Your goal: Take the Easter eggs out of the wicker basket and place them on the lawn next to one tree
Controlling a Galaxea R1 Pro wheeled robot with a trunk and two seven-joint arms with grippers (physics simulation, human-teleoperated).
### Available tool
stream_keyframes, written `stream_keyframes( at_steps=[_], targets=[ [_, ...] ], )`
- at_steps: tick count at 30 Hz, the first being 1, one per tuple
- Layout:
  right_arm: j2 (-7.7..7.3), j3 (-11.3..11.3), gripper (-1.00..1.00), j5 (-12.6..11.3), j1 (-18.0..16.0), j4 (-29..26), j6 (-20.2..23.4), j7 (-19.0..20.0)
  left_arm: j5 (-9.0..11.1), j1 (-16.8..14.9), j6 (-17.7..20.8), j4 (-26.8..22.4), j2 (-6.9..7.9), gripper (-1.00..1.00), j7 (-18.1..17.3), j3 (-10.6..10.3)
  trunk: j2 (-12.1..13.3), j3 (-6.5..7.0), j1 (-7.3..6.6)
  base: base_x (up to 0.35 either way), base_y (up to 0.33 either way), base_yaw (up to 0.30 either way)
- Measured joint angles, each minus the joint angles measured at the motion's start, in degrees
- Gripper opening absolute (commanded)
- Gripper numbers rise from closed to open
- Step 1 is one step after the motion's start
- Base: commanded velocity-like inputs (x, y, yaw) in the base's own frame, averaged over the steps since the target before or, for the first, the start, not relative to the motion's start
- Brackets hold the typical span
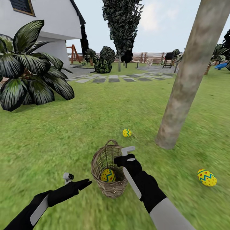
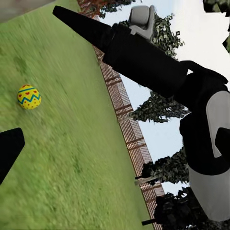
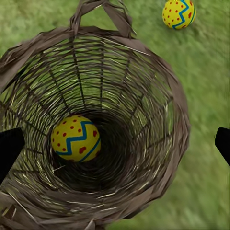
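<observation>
The wicker basket (image 1: 112, 187) stands on the lawn (image 1: 80, 127) just in front of me, its mouth tipped toward me. One Easter egg (image 1: 108, 175) lies inside it (image 3: 75, 138). A second egg (image 1: 126, 133) rests on the grass beyond the basket, left of the tree trunk (image 1: 187, 83). The third egg (image 1: 207, 178) lies right of the trunk's base. My right gripper (image 1: 118, 158) hovers open over the basket's mouth (image 3: 115, 146), touching nothing. My left gripper (image 1: 83, 183) is open and empty, left of the basket; its wrist view shows an egg (image 2: 28, 97) on the grass.
A short palm (image 1: 28, 73) with broad dark leaves stands at the left before the white house (image 1: 48, 22). Grey stepping stones (image 1: 111, 79), a dark cypress (image 1: 123, 22), shrubs and the slat fence (image 1: 150, 57) lie far ahead. Open grass surrounds the basket and trunk.
</observation>
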Motion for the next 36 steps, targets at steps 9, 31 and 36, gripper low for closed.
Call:
stream_keyframes(
  at_steps=[9,31,36],
  targets=[
    [0.00,0.07,1.00,-0.05,0.01,1.38,-0.01,-0.03,0.01,-0.02,0.05,0.07,0.00,1.00,0.07,0.09,0.00,0.45,0.00,0.000,-0.057,0.257],
    [0.00,0.04,1.00,0.09,0.00,4.05,1.56,0.18,-0.08,-0.02,0.00,0.17,0.00,1.00,0.36,0.10,0.00,0.80,-0.01,0.099,-0.182,0.276],
    [0.00,0.07,1.00,0.04,0.00,4.54,1.72,0.30,-0.09,-0.02,0.00,0.29,0.00,1.00,0.37,0.05,0.00,0.80,0.00,0.057,-0.101,0.281]
  ],
)
